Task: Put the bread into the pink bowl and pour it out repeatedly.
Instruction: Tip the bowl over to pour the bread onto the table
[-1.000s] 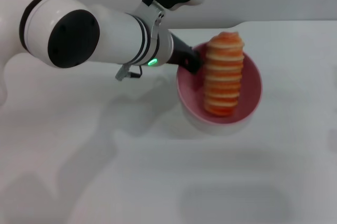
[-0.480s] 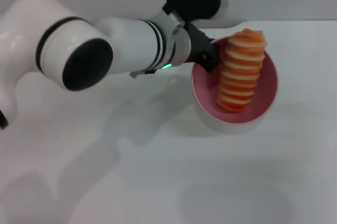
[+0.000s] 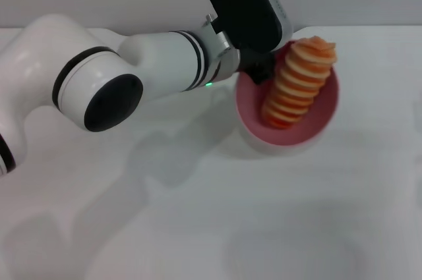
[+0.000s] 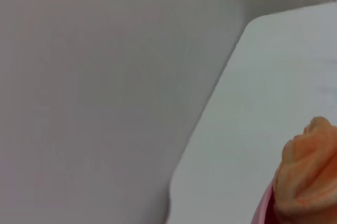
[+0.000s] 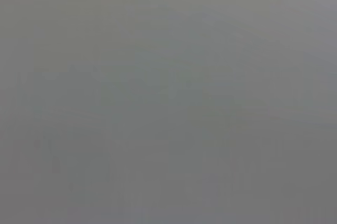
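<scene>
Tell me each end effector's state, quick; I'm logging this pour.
Left end effector: shut on the round pink plastic bowl, gripping its rim, with the striped orange-brown toy bread loaf inside.
Right end effector: not in view.

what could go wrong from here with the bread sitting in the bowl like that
The bread leans in the pink bowl with its top end past the rim, so a quick tilt could fling it off the table. The left gripper holds only one rim edge, so the bowl might slip.

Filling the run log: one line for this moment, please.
left gripper: at bowl rim, grip unseen | bread: leaning in bowl | right arm: out of view
</scene>
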